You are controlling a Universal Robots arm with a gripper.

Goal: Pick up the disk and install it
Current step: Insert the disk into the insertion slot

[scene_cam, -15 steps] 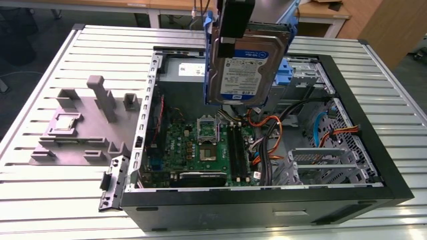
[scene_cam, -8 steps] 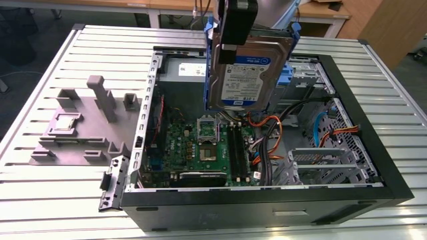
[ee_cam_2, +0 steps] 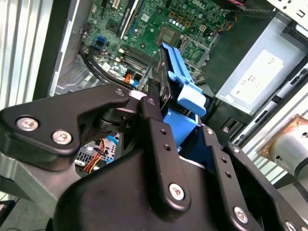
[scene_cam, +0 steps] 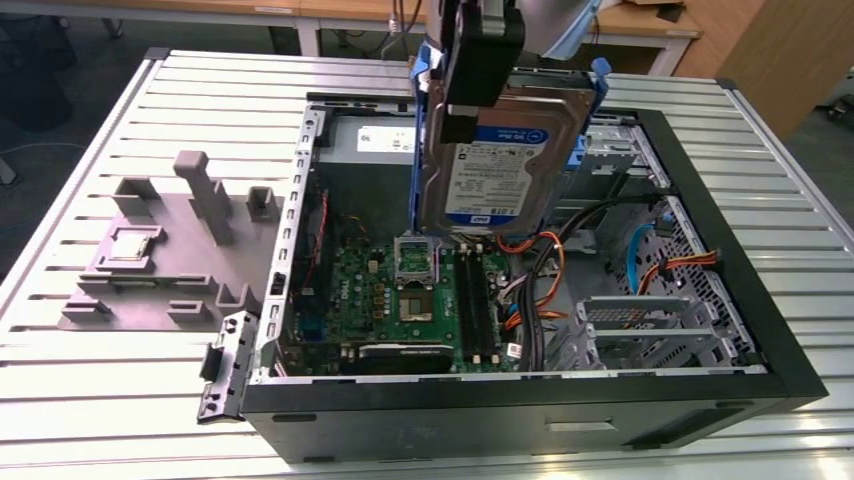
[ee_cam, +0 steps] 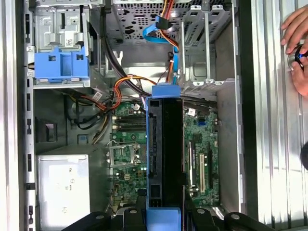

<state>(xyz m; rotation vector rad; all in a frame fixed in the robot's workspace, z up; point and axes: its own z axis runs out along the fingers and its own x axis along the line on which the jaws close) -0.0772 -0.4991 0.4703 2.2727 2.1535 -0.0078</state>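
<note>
**Grey disk pinched above open case**

Noted from the exterior view's left: grey fixture (scene_cam: 174,250) lying on slatted table (scene_cam: 80,380). Next, black case (scene_cam: 534,405), side open, green board (scene_cam: 414,300) on its floor. Above the board and clear of it: disk (scene_cam: 514,165), held upright, label outward, blue bracket (scene_cam: 424,150) along its edges. Pinched at its upper end by the gripper (scene_cam: 470,100), fingers closed on both faces. Further right, silver cage (scene_cam: 654,330). Outside the case in the first wrist view: a hand (ee_cam: 298,48) on the table.
</note>
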